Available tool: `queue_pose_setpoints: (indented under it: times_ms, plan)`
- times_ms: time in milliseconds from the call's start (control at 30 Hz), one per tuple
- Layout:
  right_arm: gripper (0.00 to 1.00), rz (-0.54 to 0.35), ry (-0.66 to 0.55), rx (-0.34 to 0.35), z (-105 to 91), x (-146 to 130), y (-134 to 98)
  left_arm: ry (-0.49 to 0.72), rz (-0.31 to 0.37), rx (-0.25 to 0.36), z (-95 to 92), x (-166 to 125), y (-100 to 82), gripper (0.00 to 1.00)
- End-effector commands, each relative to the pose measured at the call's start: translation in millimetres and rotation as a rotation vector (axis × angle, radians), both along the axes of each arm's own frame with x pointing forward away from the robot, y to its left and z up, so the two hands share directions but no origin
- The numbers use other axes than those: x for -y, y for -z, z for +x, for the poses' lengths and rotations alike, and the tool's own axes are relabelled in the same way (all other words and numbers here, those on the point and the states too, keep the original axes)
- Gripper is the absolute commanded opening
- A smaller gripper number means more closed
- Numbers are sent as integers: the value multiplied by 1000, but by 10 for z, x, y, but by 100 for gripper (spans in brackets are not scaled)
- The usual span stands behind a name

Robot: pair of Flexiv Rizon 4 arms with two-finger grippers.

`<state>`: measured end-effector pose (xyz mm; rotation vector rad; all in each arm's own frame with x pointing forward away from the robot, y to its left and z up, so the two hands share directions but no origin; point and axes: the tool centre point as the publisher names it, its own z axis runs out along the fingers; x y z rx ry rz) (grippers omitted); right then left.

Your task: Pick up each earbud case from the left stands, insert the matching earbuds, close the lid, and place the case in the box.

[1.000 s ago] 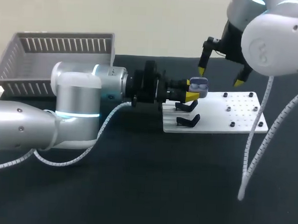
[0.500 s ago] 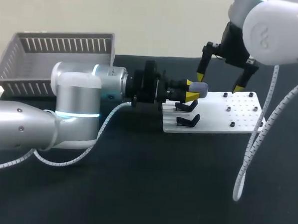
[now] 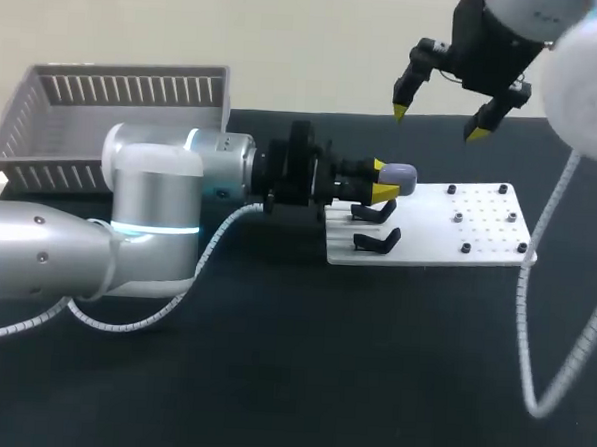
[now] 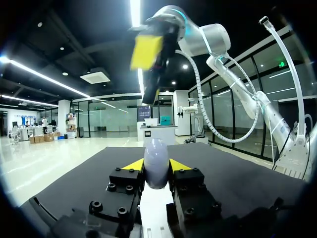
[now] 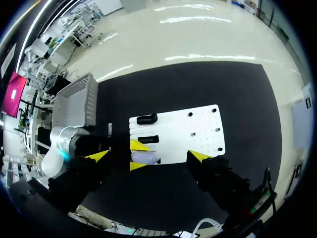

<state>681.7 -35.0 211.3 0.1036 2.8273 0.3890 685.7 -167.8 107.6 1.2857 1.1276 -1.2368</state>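
My left gripper pinches the case by its sides, just above the board. It looks light, smooth and rounded, probably slippery, so a firm mid-body hold seems safest. Beyond, my right gripper hangs wide and empty.

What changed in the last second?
The right end effector rose up and away from the earbud case, with its fingers open and empty. The case's lid looked open a second ago and now looks shut. Unchanged: the left end effector stays clamped on the case at the edge of the white plate, and the basket has not moved.
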Motion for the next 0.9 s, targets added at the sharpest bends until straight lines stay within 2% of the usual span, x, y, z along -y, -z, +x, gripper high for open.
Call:
queue_pose_setpoints:
  times_ms: [33, 233, 300, 467, 633, 767, 833, 900]
  plan:
    - [100, 24, 11, 371, -431, 67, -29, -5, -1, 1, -10, 4, 4, 0]
    - [100, 57, 16, 467, -541, 140, -112, -5, -1, 1, -10, 4, 4, 0]
    - [100, 58, 23, 469, -552, 172, -135, -41, 11, -2, -44, -87, -65, 0]
    - [100, 83, 34, 467, -555, 233, -137, -133, 42, 64, -119, -341, -389, 0]
    - [100, 101, 32, 462, -552, 241, -137, -209, 74, 101, -146, -539, -586, 0]
    - [100, 101, 32, 462, -552, 241, -137, -287, 105, 130, -88, -761, -702, 0]
    - [100, 101, 32, 462, -552, 241, -137, -339, 138, 154, -23, -904, -758, 0]
    - [100, 101, 32, 462, -552, 241, -137, -393, 141, 159, 54, -1060, -796, 0]
